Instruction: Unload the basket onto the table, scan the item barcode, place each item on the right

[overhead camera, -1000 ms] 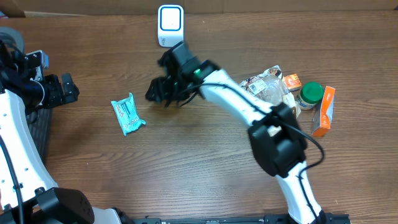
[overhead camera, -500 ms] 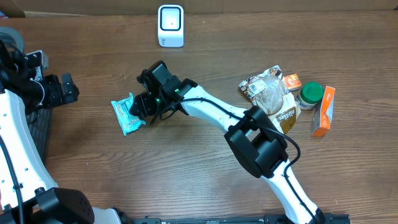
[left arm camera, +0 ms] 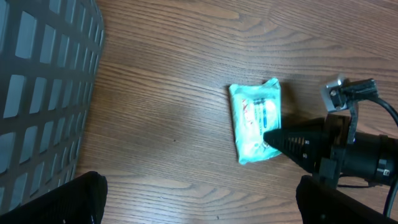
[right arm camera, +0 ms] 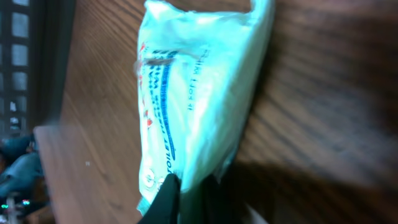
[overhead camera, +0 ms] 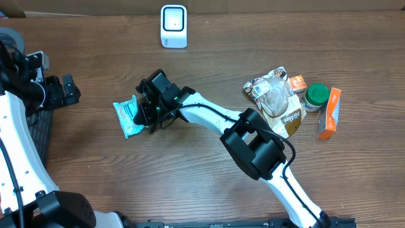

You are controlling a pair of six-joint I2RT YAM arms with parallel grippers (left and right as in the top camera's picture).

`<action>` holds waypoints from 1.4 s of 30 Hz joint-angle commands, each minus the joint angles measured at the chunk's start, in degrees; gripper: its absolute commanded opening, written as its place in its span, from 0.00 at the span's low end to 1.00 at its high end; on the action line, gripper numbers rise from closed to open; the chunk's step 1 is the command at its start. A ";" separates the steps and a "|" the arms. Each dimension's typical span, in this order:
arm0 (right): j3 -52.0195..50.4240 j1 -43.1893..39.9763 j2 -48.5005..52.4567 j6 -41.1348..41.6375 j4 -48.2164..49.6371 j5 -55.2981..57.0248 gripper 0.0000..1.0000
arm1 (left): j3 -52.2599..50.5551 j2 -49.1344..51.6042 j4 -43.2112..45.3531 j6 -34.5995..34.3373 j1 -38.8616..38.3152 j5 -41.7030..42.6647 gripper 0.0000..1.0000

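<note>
A teal packet (overhead camera: 128, 115) lies flat on the wooden bench (overhead camera: 190, 171), at about 9 o'clock from the bench's middle. The right arm stretches across from 5 o'clock, and the right claw (overhead camera: 143, 116) sits at the packet's 3 o'clock edge. It is closed down tight, and in the right wrist view its dark fingertips (right arm camera: 166, 194) pinch the rim of the wrapper between them. The packet shows blue and red print on its pale face.

The left claw (left arm camera: 199, 186) hangs over the bench at the 9 o'clock side with its jaws spread as wide as they go and nothing between them. Seen from its wrist, the packet is below it and a dark mesh basket (left arm camera: 43, 81) is at 10 o'clock.

A white scanner (overhead camera: 173, 26) stands at 12 o'clock, well apart from the packet. At 3 o'clock there is a cluster of goods: crinkled bags (overhead camera: 273, 95), a green-lidded jar (overhead camera: 316, 95) and an orange box (overhead camera: 329, 113).
</note>
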 commanded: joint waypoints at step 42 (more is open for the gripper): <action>-0.68 10.91 -5.18 -27.50 -32.70 61.59 0.33 | -0.04 -0.31 0.09 1.51 -0.39 0.46 0.99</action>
